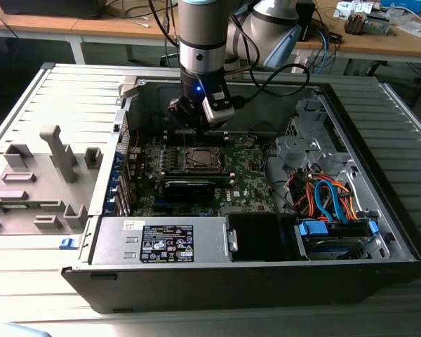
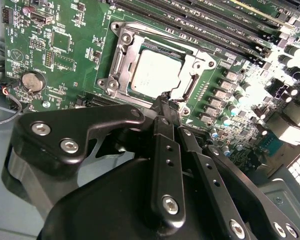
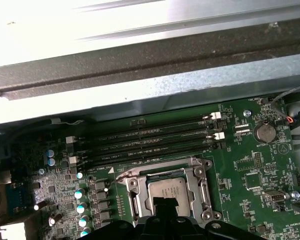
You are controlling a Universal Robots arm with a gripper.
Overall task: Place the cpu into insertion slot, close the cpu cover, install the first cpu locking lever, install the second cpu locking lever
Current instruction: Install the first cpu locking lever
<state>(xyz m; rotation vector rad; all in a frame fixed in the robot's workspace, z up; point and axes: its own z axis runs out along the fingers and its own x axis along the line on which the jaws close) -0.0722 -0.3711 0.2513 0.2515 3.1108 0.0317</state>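
Note:
The insertion slot [image 1: 202,160] sits in the middle of the green motherboard inside the open case. The cpu [image 2: 155,72] lies flat in it, its silver-grey top showing through the cut-out of the cpu cover [image 2: 121,60], which lies down around it. My gripper [image 2: 166,100] hangs just above the socket's rim, with its black fingers [image 2: 162,130] drawn together to a point and nothing visibly between them. In the first wrist view the gripper [image 3: 163,201] overlaps the edge of the cpu [image 3: 170,189]. A thin wire lever [image 3: 121,176] runs along one side of the socket. In the exterior view the gripper [image 1: 191,140] is directly over the socket.
Long black memory slots [image 3: 150,142] run beside the socket. A black graphics card [image 1: 189,188] lies on the socket's other side, with the power supply [image 1: 161,242] beyond it. The drive cage and coloured cables [image 1: 330,203] are at the exterior view's right, grey fixtures [image 1: 42,175] outside the case.

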